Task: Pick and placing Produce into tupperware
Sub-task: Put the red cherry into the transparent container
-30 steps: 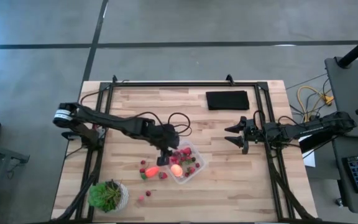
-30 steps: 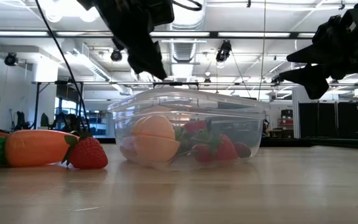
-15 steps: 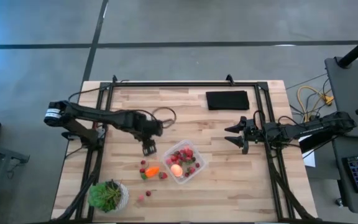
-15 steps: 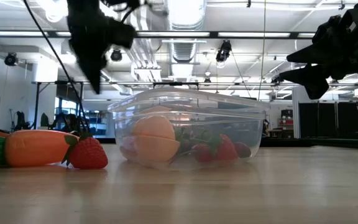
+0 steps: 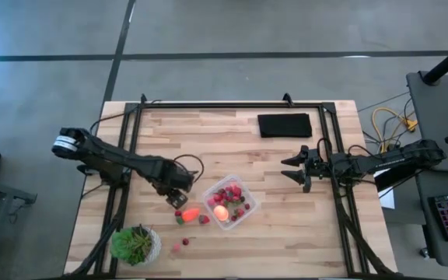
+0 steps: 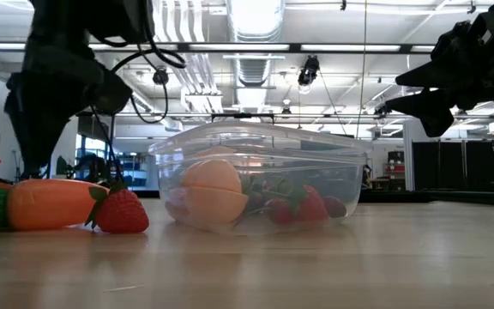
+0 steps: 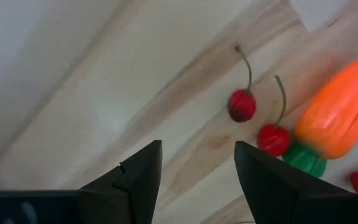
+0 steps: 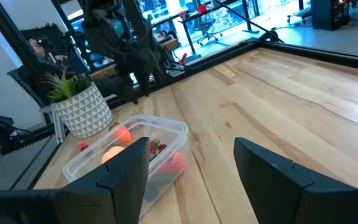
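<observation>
**Left gripper poised over the loose fruit beside the tub**

The left gripper (image 5: 176,199) hangs over the desk just beside the loose pieces, its two dark fingers parted with nothing between them; the wrist view shows bare wood in the gap and two cherries (image 7: 242,106) a little ahead. To do this pick well, I judge it best to bring the open fingers down astride a single piece, centre on the round body rather than the thin stem, and close gently; the pieces are small and glossy and would likely roll or squirt out of an off-centre pinch. The carrot (image 5: 190,214), lying touching the cherries' side, is smooth orange with a green stub end and tapers; a grip across its thick middle looks safer than at the tip. A strawberry (image 6: 122,214) rests against it, red and dimpled.

The tupperware (image 5: 246,210) sits towards the near edge of the desk, about mid-width, clear thin-walled plastic with rounded corners; it already holds a pale orange round fruit (image 6: 212,190) and several red pieces, so the release should be over its free part; a few more red bits lie nearer the near-left corner by a potted plant (image 5: 134,243).

The right gripper (image 5: 295,166) waits near the right edge, fingers apart and empty; a flat black pad (image 5: 285,124) lies by the far edge.
</observation>
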Controlling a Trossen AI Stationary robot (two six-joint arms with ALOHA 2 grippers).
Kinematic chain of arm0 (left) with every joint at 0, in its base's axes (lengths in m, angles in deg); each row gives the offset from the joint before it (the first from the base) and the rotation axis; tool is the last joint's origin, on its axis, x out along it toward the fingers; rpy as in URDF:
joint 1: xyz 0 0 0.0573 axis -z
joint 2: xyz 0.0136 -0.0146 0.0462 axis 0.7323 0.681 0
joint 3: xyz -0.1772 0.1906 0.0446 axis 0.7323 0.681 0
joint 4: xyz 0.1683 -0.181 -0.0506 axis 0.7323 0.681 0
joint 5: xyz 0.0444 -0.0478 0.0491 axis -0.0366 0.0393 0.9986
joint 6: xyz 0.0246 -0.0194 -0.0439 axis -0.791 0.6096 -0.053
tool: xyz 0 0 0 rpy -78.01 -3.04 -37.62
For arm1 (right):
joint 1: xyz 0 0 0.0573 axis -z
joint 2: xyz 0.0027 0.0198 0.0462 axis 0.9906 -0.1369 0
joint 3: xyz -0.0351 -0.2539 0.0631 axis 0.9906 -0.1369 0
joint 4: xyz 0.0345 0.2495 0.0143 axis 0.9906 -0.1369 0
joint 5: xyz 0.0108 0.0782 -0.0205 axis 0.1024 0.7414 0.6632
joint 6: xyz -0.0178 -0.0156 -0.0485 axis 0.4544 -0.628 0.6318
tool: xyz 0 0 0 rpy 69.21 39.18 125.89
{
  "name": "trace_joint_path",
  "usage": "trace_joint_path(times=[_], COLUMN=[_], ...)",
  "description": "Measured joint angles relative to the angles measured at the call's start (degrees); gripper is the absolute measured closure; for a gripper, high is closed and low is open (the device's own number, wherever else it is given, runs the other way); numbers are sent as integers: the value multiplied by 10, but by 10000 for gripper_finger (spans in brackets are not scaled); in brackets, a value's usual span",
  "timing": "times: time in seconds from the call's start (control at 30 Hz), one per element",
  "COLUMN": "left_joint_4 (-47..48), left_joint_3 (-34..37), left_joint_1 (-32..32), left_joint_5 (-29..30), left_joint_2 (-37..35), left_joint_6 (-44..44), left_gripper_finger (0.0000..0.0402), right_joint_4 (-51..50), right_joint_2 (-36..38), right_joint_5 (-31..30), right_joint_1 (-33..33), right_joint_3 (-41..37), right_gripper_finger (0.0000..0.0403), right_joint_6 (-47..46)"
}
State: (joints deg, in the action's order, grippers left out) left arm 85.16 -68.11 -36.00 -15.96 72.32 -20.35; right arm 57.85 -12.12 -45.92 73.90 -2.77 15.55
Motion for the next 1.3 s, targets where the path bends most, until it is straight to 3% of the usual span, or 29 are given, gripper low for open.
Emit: trace_joint_path(times=[0.47,1.13,1.3], left_joint_4=[-206,-233,-233], left_joint_3=[80,124,127], left_joint_1=[18,26,27], left_joint_5=[-3,18,33], left_joint_2=[0,1,1], left_joint_6=[55,55,55], left_gripper_finger=[215,215,235], right_joint_4=[0,0,0], right_joint_2=[0,0,0], right_joint_5=[0,0,0], right_joint_1=[0,0,0], right_joint_3=[0,0,0], right_gripper_finger=[177,177,177], right_joint_6=[0,0,0])
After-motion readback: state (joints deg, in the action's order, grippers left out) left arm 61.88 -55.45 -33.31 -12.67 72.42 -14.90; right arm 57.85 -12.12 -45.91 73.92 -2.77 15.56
